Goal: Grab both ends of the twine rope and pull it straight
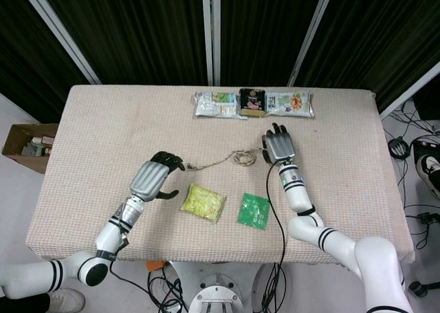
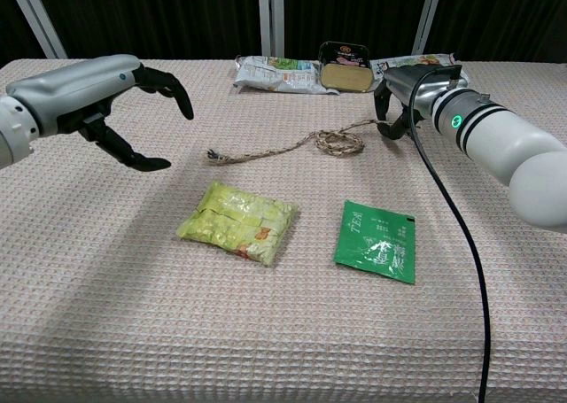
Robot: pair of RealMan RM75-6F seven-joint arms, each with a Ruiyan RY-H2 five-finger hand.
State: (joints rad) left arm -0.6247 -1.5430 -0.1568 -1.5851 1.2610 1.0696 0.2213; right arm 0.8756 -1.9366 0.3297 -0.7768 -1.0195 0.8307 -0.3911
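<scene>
Left hand (image 2: 106, 97) released, fingers apart, hovering near the rope (image 2: 283, 146) end. Rope lying on the worktop (image 2: 106, 314), coiled toward the right. Right hand (image 2: 412, 93) beside the coil, pinching the rope's right end.

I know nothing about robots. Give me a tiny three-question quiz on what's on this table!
1. True or false: the left hand already holds the twine rope.
2. Which packet lies nearer the right hand: A) yellow-green packet B) green packet?
3. Where is the rope's coiled part: at its left or right end?

Key: 1 false, fingers apart above the table; 2 B; 3 right end, by the right hand.
</scene>
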